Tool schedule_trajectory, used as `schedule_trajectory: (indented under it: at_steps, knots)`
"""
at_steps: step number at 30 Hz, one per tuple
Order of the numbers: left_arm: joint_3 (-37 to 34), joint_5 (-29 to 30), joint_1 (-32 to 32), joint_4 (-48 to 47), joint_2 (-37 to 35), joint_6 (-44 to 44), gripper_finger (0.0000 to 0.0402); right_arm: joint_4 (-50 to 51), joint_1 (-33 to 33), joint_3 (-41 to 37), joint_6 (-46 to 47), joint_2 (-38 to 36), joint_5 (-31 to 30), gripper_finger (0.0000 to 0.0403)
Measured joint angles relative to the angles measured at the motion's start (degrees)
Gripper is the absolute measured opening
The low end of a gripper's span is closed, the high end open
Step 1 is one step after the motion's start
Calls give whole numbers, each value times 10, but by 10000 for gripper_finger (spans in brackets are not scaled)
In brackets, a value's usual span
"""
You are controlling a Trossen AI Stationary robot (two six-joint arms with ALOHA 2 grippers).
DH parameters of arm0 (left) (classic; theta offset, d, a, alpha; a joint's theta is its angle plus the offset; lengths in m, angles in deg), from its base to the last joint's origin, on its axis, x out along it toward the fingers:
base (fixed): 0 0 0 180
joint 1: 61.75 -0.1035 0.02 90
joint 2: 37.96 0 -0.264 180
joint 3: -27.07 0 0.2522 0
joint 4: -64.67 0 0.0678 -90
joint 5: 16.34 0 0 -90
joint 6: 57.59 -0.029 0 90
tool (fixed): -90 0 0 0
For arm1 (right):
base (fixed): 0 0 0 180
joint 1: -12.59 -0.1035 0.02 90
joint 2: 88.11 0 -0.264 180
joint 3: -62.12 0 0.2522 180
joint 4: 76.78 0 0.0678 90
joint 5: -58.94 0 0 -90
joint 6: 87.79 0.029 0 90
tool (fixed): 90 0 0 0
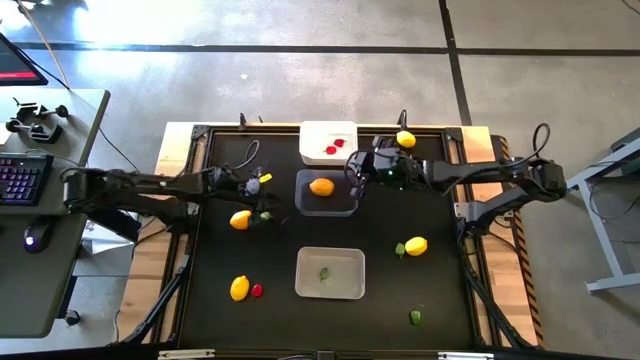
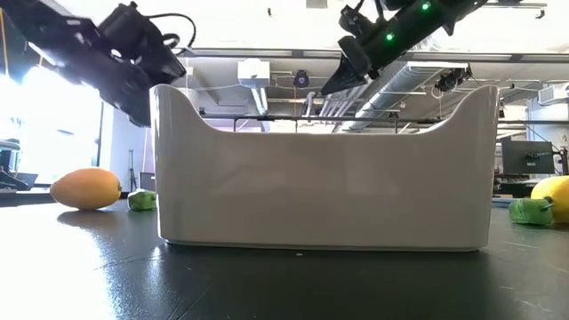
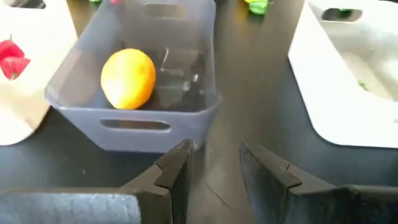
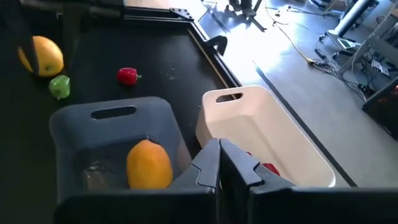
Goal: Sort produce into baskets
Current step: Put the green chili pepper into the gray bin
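Three baskets stand in a row down the table's middle. The white basket at the far side holds red peppers. The clear dark basket holds one orange fruit. The pale basket at the near side holds a green piece. My left gripper is open and empty, left of the clear basket, above the table. My right gripper is shut and empty, raised over the clear basket's far right corner. Loose lemons lie on the mat.
Another lemon lies at the far right. A red pepper lies by the near-left lemon. Green pieces lie at left, right and near right. A desk with a keyboard stands left of the table.
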Motion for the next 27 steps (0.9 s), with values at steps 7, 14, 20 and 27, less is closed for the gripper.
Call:
schedule_trajectory:
  at_steps: [7,14,20,27]
  knots:
    - [109,38,38,-250,-42,18,117,-41,-7,0,-15,15,0,0]
    - [227,61,79,-413,-9,28,117,-102,-7,0,-46,31,21,0]
    - [278,61,107,-485,56,22,120,-94,-7,0,-49,31,25,0]
    - [286,78,126,-505,125,-1,159,-77,-8,0,-50,31,25,0]
